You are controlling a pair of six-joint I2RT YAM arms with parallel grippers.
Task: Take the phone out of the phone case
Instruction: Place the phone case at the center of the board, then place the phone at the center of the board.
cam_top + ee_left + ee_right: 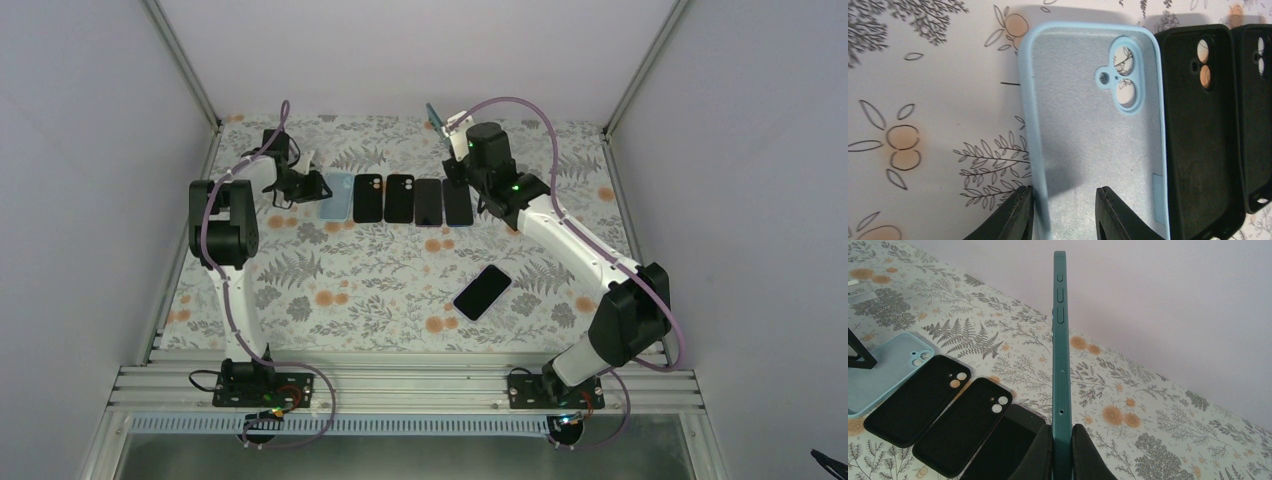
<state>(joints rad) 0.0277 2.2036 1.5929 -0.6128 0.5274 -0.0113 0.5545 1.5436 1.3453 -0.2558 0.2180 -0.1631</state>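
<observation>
From its base at the lower left of the overhead view, the left arm point(228, 230) rises, folds at the elbow and reaches toward the upper left, wrist tipped downward. The left gripper point(1063, 197) sits low, its dark fingers point(1015, 217) parted with a clear gap between them. The right arm point(570, 235) stretches in one long diagonal from lower right up to the top centre. The right gripper point(1062, 432) is clamped tight on a phone point(1060, 340), held upright on its edge.
</observation>
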